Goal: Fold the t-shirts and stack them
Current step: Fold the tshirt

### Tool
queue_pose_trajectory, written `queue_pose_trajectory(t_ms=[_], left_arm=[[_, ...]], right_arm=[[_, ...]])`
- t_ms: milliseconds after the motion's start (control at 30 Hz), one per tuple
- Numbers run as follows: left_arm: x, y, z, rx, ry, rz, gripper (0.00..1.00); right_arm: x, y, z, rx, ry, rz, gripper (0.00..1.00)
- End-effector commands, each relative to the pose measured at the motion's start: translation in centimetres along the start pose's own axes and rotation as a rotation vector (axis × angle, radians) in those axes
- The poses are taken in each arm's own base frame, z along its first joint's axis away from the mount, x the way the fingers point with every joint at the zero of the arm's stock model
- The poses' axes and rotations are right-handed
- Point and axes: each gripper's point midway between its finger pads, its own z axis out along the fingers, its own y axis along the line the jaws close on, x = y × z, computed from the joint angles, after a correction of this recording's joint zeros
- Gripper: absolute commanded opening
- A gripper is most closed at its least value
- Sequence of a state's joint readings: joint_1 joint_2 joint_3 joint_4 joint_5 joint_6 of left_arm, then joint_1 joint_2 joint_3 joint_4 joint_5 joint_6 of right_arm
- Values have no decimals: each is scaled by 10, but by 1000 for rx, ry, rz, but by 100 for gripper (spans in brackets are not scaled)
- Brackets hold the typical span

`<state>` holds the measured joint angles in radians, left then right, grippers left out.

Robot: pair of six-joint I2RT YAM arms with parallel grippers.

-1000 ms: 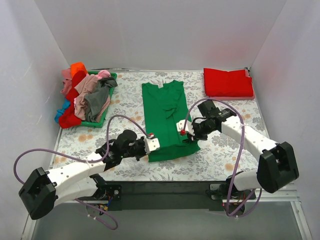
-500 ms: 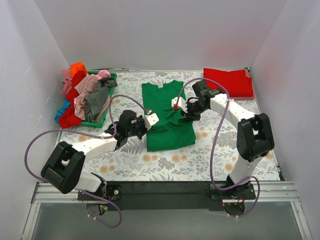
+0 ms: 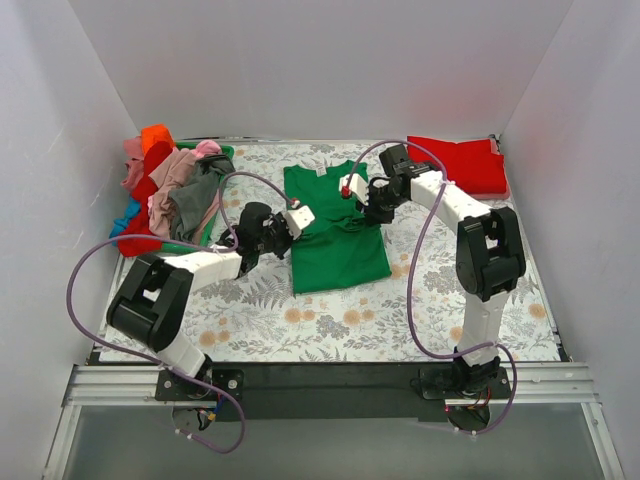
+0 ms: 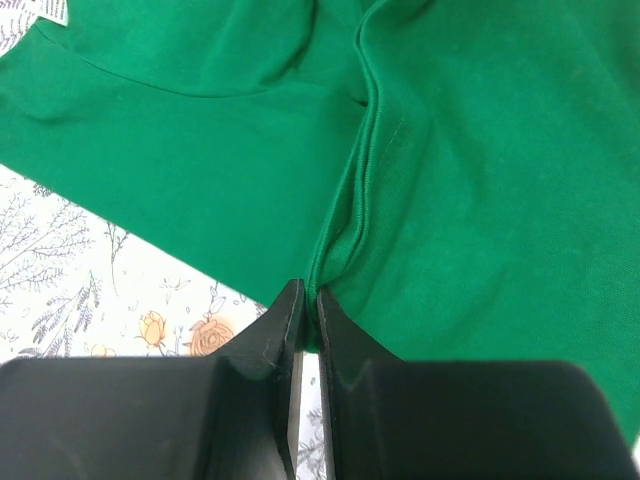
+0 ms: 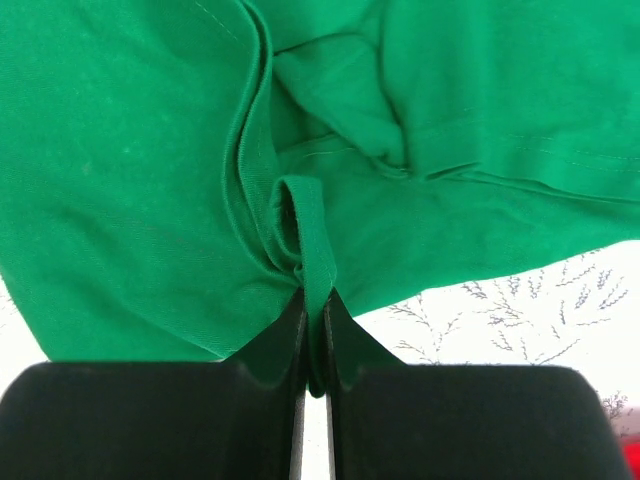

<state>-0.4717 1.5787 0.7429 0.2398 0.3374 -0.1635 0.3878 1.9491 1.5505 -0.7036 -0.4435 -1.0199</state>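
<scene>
A bright green t-shirt (image 3: 340,255) lies in the middle of the table, its near part doubled back over itself. My left gripper (image 3: 299,216) is at the shirt's left edge, shut on a pinched fold of green fabric (image 4: 345,240). My right gripper (image 3: 347,187) is over the shirt's upper right part, shut on a strip of green hem (image 5: 312,230). A folded red t-shirt (image 3: 458,165) rests at the back right corner. More t-shirts in red, orange, pink, grey and blue are heaped (image 3: 165,190) at the left.
A green plastic basket (image 3: 224,153) holds the heap at the back left. Grey-white floral cloth (image 3: 330,325) covers the table. White walls close in the left, back and right sides. Purple cables loop above both arms.
Both grippers have travelled from the near part of the table toward the back, carrying the green shirt's lower edge with them. The shirt now lies shorter, folded over itself.
</scene>
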Motion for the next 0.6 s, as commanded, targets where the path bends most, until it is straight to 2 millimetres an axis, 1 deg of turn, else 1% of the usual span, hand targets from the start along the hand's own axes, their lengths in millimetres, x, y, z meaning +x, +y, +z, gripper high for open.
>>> queue_pose_trajectory(t_ms=[0,67,100,233,433,567], left_arm=[[-26,16,5,-22,-69,33,0],[-24,20,8,-33,-66,29,0],[-27,22,9,-40,-73,31,0],[-24,30,11,-60,-64,20,0],[-21,38,16,-82,-50,4,0],[-18,39,19,-82,-43,-2,0]], right_arm=[[-10,-22,-6,58,-21,11,1],[-11,-28,-6,72,-22,17,1],[-11,-29,-5,73,-21,21,1],[-12,-38,-2,87,-19,33,1],[-8,-45,5,93,-4,57,1],[-8,-48,7,98,-3,71,1]])
